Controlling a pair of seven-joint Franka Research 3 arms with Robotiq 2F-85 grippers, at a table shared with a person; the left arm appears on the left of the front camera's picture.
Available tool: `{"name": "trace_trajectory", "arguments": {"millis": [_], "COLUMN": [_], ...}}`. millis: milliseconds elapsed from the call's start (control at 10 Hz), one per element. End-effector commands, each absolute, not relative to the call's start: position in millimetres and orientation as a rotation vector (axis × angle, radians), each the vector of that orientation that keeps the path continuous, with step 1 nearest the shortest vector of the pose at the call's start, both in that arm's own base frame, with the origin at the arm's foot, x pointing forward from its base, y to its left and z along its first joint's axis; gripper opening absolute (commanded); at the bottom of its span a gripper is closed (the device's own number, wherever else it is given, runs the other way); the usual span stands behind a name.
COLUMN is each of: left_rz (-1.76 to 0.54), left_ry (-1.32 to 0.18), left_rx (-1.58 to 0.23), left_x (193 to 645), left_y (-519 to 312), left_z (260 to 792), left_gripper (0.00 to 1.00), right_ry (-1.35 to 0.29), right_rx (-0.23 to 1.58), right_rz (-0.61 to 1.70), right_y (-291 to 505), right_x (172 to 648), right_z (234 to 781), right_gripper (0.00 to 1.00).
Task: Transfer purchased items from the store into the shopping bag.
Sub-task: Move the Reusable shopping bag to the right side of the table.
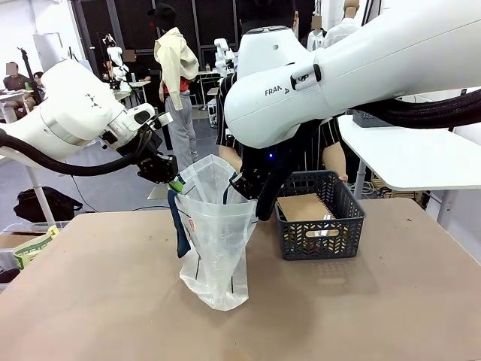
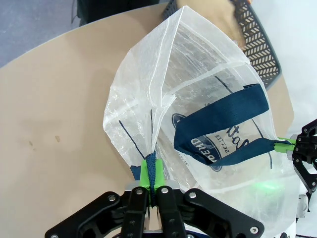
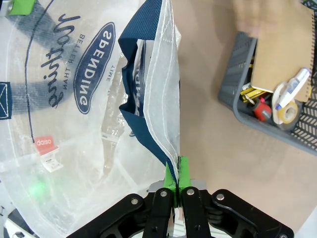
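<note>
L fingers (image 2: 147,174), R fingers (image 3: 184,172) clamped.

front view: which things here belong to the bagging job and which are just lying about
Job: shopping bag, gripped by left claw and right claw; basket; brown notebook and small items inside it.
Lying about: black bag, far left; yellow-green packet just below it.
</note>
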State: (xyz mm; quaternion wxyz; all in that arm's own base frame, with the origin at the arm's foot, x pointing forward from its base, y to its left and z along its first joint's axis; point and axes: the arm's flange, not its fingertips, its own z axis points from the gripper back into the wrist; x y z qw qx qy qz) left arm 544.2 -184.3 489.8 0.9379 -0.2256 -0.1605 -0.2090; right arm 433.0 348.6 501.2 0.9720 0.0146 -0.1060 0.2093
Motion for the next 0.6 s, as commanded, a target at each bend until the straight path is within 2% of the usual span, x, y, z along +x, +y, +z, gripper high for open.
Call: {"name": "trace_trajectory", "arguments": {"millis": [0, 500], "left_rz": [-0.425, -0.425], "left_ry": [-0.33, -0.33], "left_rx": [-0.459, -0.459], "left_x": [545.0, 545.0], "left_y": [-182.2, -182.2], "left_z": [490.1, 490.1], "left_gripper": [0.0, 0.0], "right_ry": [-0.212, -0.212], "right_rx": [0.026, 0.026], "right_rz": [0.416, 0.416], "right_y": [345.3, 345.3], "right_x": [429.7, 429.7], "right_z": [500.2, 500.2], "right_gripper": [0.0, 0.0]}}
